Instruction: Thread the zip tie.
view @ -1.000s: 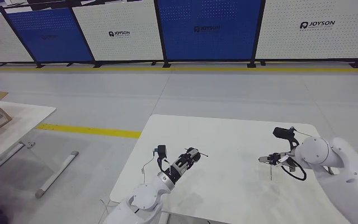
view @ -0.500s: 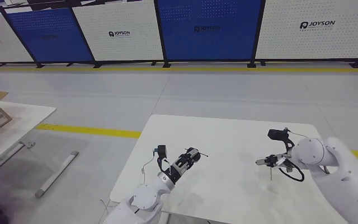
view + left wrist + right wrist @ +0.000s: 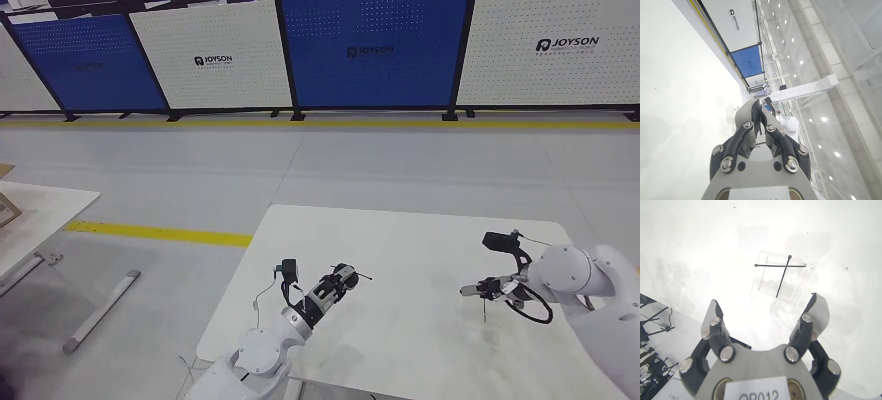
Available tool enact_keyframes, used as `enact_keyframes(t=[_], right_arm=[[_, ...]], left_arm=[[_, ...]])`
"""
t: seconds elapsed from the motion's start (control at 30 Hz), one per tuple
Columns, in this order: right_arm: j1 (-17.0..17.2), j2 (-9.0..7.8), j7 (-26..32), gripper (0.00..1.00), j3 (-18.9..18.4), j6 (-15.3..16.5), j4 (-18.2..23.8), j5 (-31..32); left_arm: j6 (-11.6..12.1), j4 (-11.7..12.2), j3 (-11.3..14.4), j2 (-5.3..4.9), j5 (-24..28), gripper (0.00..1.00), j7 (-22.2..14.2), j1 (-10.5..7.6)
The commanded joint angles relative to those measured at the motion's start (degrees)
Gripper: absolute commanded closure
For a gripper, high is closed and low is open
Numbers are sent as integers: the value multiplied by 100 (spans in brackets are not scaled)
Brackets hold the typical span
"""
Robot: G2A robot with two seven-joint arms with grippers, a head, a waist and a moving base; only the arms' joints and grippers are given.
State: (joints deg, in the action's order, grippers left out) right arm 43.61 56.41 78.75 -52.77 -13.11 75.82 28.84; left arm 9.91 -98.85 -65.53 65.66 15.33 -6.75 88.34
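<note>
White table (image 3: 400, 235) in a factory hall, blue and white panels along the far side. Right gripper (image 3: 765, 298) hangs over the right part of the table, jaws spread wide, nothing in them. Just beyond its tips sits a clear block (image 3: 793, 291) with 2 black zip ties lying crossed on top. Tie A (image 3: 772, 266) spans the block and tie B (image 3: 782, 279) crosses it at roughly a right angle. Both are loose, heads free, neither threaded. Can't tell which one lies on top. Left gripper (image 3: 759, 110) is at the near left of the table, well apart from the block, clenched. A thin dark sliver (image 3: 363, 274) pokes out at its tip in top view; can't tell if that's a tie.

Step looks like the approach for the first pick, so the task is barely begun. Next move calls for lowering the right gripper onto 1 tie, with jaws set across the strap and away from the crossing so only 1 gets caught, then closing. The strap is thin and flat on a slick block, so the pinch likely has to land low and square.
</note>
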Motion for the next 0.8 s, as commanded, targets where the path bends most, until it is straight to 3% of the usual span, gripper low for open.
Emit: enact_keyframes(t=[0.0,0.17,0.2,0.6,0.77], right_arm=[[-57,20,42,54,41,-62,-73,14],[-188,77,89,62,171,-150,-246,59],[-212,87,89,57,202,-206,-283,76],[-558,249,89,63,636,-637,-817,112],[-681,340,89,65,746,-637,-1061,129]], left_arm=[[0,0,0,0,0,100,0,0],[0,0,0,0,0,100,0,0],[0,0,0,0,0,100,0,0],[0,0,0,0,0,100,0,0],[0,0,0,0,0,100,0,0]])
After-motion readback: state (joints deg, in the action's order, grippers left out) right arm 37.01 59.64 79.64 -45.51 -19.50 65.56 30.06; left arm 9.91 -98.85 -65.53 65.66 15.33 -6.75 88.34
